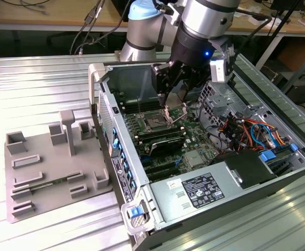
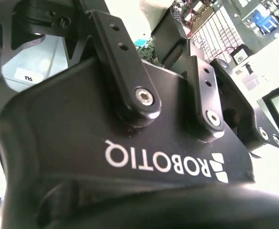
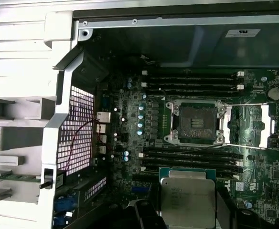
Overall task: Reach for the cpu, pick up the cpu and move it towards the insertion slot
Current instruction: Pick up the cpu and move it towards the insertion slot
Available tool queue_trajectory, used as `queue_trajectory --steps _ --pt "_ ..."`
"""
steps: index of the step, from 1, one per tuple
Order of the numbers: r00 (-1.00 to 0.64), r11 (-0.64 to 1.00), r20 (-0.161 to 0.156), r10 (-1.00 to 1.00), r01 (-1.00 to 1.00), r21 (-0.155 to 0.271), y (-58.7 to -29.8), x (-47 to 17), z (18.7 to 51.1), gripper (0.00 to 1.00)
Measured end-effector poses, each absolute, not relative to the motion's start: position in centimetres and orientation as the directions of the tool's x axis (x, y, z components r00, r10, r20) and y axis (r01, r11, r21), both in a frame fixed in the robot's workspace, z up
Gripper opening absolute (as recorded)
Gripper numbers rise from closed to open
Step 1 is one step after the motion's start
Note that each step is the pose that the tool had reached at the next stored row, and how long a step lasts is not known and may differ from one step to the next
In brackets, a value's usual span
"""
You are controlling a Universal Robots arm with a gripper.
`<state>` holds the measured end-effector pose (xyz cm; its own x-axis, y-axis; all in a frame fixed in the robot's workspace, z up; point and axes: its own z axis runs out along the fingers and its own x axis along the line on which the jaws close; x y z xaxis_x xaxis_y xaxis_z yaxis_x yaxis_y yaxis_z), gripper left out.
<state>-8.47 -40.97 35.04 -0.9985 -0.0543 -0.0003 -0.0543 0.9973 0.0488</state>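
The cpu [image 3: 187, 202] sits at the lower centre of the first wrist view, a flat silver square on a green edge, with the dark fingers [image 3: 146, 212] closed against its two sides, so it is held and off any surface. By that, the reach and the pick-up look done, and the carry is under way.

The insertion slot [image 3: 197, 123] lies above the chip in that same picture, at centre right: a square socket with a dark middle and a bright metal frame, its hinged bracket [image 3: 254, 126] folded open to the side. A bank of black memory slots [image 3: 192, 160] runs between chip and socket, so the chip is near the socket and not yet over it; what seems left is closing that gap.

In the exterior view the gripper [image 1: 169, 102] hangs inside the open computer case [image 1: 142, 172], at upper centre, just above the socket [image 1: 156, 121]. At that view's left, on the ribbed metal counter [image 1: 37, 83], rests the grey fixture [image 1: 48, 167] with its recesses.
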Motion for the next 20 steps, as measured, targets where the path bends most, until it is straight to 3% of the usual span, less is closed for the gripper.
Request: queue_trajectory --steps 20 --pt "-0.999 0.997 0.000 -0.054 -0.054 0.050 -40.9 -7.0 34.0 0.55"
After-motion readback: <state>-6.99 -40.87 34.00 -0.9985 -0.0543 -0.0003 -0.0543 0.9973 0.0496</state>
